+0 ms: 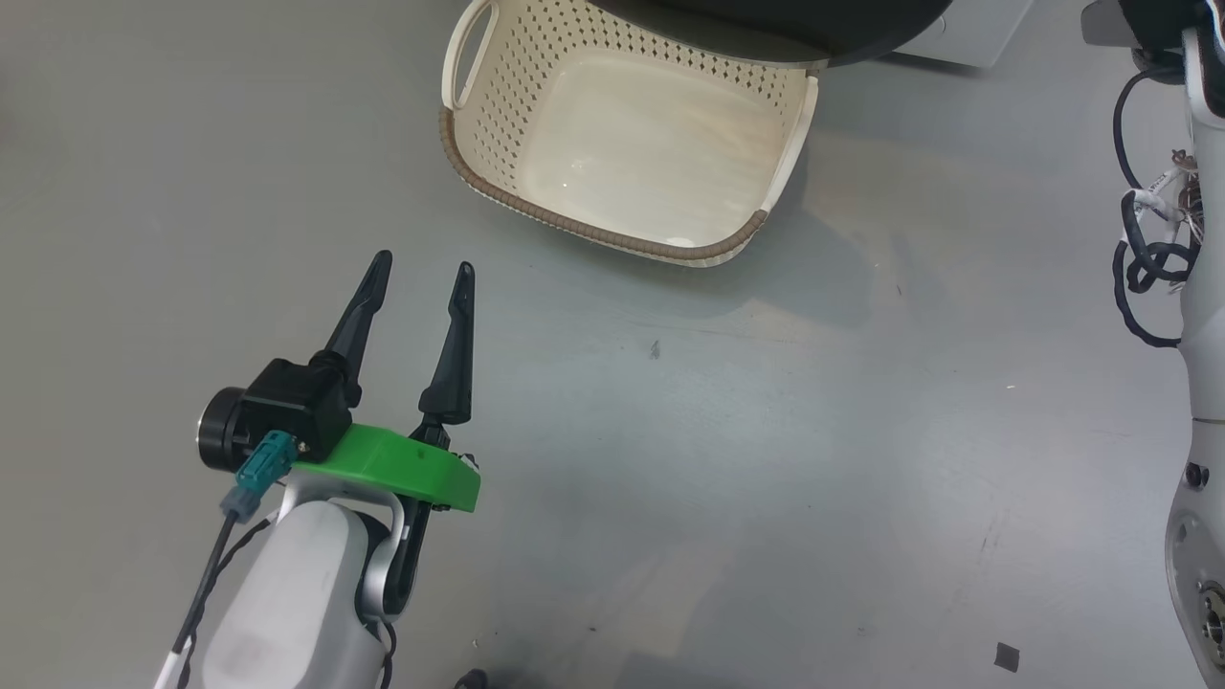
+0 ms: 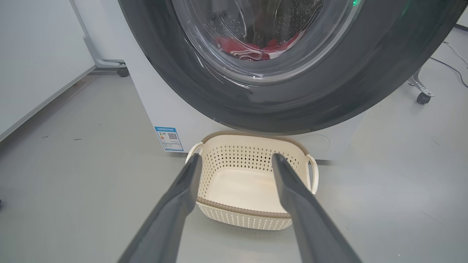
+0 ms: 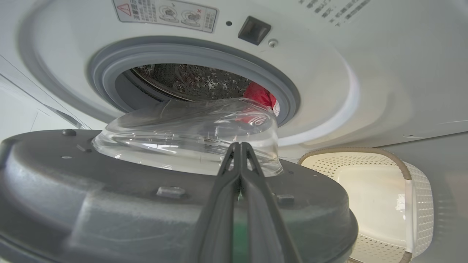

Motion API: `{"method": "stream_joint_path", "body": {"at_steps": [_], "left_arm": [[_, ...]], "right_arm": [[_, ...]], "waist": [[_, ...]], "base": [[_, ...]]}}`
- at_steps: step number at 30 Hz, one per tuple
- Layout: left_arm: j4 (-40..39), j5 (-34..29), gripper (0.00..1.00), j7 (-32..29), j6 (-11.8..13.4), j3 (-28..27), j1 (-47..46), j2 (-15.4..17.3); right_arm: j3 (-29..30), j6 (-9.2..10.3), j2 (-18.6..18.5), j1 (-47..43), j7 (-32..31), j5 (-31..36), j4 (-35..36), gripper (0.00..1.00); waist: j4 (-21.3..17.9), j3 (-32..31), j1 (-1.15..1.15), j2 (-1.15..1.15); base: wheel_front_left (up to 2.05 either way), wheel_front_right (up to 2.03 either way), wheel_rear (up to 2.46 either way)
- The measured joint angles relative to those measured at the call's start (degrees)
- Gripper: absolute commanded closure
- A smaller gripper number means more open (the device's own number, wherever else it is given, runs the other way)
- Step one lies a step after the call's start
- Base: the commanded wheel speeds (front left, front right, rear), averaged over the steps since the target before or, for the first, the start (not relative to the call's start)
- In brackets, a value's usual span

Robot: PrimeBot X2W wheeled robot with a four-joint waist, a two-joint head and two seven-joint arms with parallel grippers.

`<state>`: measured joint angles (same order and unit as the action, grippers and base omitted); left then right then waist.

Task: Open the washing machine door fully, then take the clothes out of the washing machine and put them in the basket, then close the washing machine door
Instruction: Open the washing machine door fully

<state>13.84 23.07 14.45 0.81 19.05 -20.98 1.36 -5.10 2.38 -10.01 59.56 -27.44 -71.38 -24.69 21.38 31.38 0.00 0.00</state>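
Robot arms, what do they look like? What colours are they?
The left gripper has two long black fingers tapering to points, a boxy black block, a bright green plate and a teal plug with a dark cable. Its forearm is smooth and pale. The right arm is white, with looped black cables. The right gripper is dark grey.

Ahead of the left claw [image 1: 424, 260], the door [image 1: 766, 24] hides the far end of the basket [image 1: 593, 230]; the clothes [image 2: 234, 45] blur behind its glass [image 2: 263, 22].
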Motion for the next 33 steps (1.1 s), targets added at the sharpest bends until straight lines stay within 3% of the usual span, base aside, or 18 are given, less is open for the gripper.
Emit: {"method": "stream_joint_path", "body": {"at_steps": [15, 33], "left_arm": [[0.3, 0.5, 0.00, 0.0, 0.6, 0.6, -0.5, 0.0], [1.1, 0.5, 0.00, 0.0, 0.9, 1.3, -0.8, 0.0]], "right_arm": [[1.7, 2.83, 1.5, 2.4, -9.1, -7.3, -3.2, 1.00], [3.6, 3.82, 1.9, 2.1, -15.0, -12.5, -6.1, 1.00]], "waist": [[0.7, 0.2, 0.00, 0.00], [1.0, -1.2, 0.00, 0.00]], "base": [[0.00, 0.00, 0.00], [0.00, 0.00, 0.00]]}}
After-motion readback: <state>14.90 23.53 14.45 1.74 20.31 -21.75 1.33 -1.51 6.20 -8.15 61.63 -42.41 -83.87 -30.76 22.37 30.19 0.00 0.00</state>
